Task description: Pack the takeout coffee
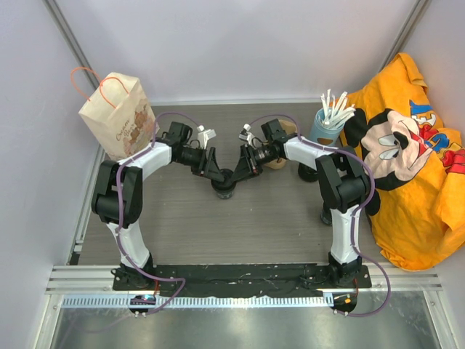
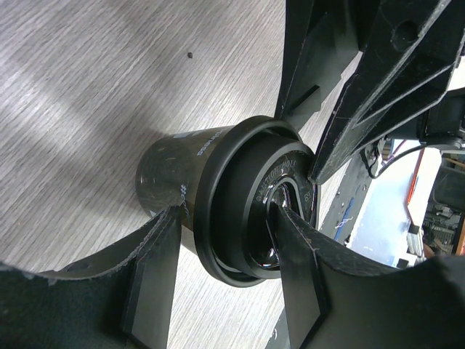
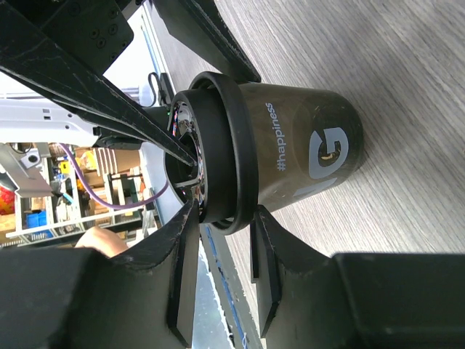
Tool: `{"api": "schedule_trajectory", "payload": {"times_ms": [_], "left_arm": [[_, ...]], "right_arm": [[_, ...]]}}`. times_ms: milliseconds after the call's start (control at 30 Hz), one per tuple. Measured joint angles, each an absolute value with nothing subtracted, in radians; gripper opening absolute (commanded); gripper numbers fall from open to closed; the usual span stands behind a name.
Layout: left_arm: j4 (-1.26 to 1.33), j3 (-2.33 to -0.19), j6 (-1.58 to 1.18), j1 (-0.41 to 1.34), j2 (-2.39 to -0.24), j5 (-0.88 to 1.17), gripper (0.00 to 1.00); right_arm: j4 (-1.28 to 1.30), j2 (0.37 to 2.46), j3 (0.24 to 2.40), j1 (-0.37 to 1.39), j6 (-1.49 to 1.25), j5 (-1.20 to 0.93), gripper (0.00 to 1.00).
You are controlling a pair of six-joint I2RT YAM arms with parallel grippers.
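The takeout coffee (image 1: pixel 223 190) is a black cup with a black lid, standing on the wooden table at mid-centre. The right wrist view shows "#happiness" and a grey logo on its wall (image 3: pixel 305 145). My left gripper (image 1: pixel 216 177) reaches in from the left; in its wrist view (image 2: pixel 227 211) one finger lies on the cup wall (image 2: pixel 163 174) and the other on the lid top. My right gripper (image 1: pixel 237 174) reaches in from the right; in its wrist view (image 3: pixel 224 211) its fingers pinch the lid's rim (image 3: pixel 232 145). A tan cardboard piece (image 1: pixel 277 164) peeks out behind the right arm.
A brown paper bag (image 1: pixel 116 116) with handles stands at the back left. A blue cup of white sticks (image 1: pixel 328 120) stands at the back right beside an orange Mickey shirt (image 1: pixel 407 160). Two dark objects (image 1: pixel 306 173) (image 1: pixel 325 213) sit by the right arm.
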State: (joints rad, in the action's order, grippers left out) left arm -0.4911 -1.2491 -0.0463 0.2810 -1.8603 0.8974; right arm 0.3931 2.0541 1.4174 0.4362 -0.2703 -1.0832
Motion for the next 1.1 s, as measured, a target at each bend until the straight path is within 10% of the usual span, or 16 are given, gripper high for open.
{"api": "schedule_trajectory", "payload": {"times_ms": [533, 1100], "left_arm": [[-0.499, -1.254, -0.038, 0.276, -1.86, 0.9, 0.6], [-0.513, -1.255, 0.002, 0.271, -1.872, 0.917, 0.72]], "right_arm": [[0.393, 2.069, 1.435, 0.436, -0.273, -1.095, 0.26], [0.389, 2.078, 1.457, 0.438, -0.256, -1.094, 0.34]]}}
